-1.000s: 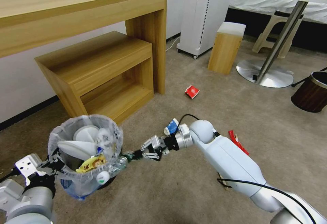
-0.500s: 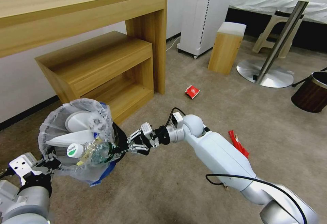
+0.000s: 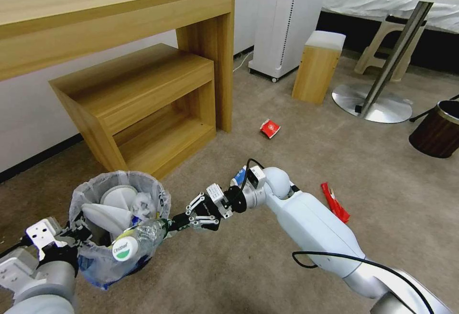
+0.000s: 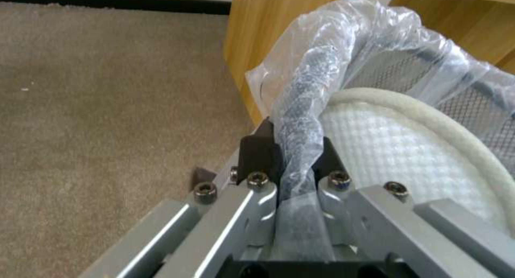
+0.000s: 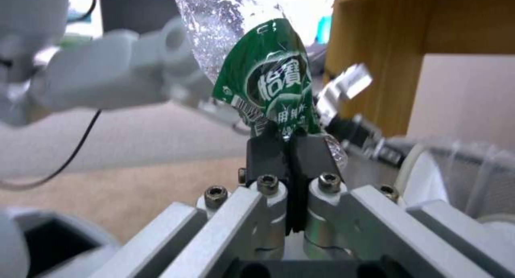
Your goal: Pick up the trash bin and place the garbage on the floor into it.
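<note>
The trash bin (image 3: 112, 230), a small black mesh bin lined with a crinkly whitish bag, is hanging low at the robot's left, just in front of the low wooden shelf unit (image 3: 138, 108) and above the beige carpet (image 3: 267, 266). White slippers (image 3: 107, 209) are lying inside it. The left gripper (image 4: 292, 157) is pinching the bag-wrapped rim between its closed black pads and holding the bin up. A clear green-labelled bottle (image 3: 138, 238) is held above the bin's near rim, cap end (image 3: 124, 248) pointing toward the robot. The right gripper (image 5: 289, 149) is clamping the bottle's crumpled green label (image 5: 271, 85) at its other end, its fingers pressed tight together. Farther out on the carpet, a red wrapper (image 3: 334, 202) is lying beside the right arm, a blue paper cup (image 3: 239, 178) is peeking out behind the right wrist, and a red paper cup (image 3: 269, 128) is lying near the wooden desk's leg (image 3: 210, 65). A brown wood-grain bin (image 3: 437, 130) is standing well apart at the right.
</note>
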`<state>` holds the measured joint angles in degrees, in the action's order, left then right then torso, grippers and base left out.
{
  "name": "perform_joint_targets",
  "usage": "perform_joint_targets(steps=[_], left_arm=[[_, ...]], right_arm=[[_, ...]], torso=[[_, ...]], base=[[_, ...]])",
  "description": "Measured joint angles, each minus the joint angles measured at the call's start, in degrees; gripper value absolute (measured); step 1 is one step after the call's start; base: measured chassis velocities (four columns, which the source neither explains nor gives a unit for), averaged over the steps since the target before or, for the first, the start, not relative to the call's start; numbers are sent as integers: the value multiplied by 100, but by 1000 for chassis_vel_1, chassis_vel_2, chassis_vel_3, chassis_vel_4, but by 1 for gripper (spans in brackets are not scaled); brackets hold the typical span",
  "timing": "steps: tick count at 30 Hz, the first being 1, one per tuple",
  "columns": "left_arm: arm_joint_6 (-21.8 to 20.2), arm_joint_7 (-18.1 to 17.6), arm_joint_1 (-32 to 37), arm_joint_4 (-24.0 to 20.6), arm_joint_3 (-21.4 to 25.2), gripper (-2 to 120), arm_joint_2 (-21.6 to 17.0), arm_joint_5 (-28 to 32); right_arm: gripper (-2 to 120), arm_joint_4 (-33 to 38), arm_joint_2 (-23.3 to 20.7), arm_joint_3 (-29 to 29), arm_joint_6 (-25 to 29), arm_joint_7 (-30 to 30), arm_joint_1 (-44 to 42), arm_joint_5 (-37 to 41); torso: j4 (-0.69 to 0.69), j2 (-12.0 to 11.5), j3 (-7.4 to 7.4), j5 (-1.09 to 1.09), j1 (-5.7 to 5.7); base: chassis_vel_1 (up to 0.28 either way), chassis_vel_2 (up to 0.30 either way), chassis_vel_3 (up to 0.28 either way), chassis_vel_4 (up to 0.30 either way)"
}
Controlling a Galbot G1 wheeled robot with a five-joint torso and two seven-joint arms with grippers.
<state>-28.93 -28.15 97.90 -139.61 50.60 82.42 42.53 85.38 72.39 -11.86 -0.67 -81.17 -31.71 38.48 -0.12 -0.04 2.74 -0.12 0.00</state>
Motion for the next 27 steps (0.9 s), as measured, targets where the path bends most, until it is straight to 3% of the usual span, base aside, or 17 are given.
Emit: perform_joint_targets(steps=[4,7,12,21,27], left_arm=[[21,3,-9,39,-7,3,6,-23],[28,8,-13,40,-54,3,38,-49],[36,12,-10,-7,-72,3,54,-55],[46,12,9,-44,-75,3,62,-50],[49,12,36,-138,-93,3,66,-46]], right_arm=[[0,19,31,-51,-2,291,16,283],[0,-16,100,-268,114,1659,113,931],[0,-102,129,-322,173,2409,182,946],[0,-182,96,-239,204,2849,182,661],[22,-153,82,-300,137,3296,90,514]], torso=[[-1,0,0,1,0],[1,0,0,0,0],[0,0,0,0,0],[0,0,0,0,0],[0,0,0,0,0]], base=[[0,0,0,0],[0,0,0,0],[0,0,0,0],[0,0,0,0],[0,0,0,0]])
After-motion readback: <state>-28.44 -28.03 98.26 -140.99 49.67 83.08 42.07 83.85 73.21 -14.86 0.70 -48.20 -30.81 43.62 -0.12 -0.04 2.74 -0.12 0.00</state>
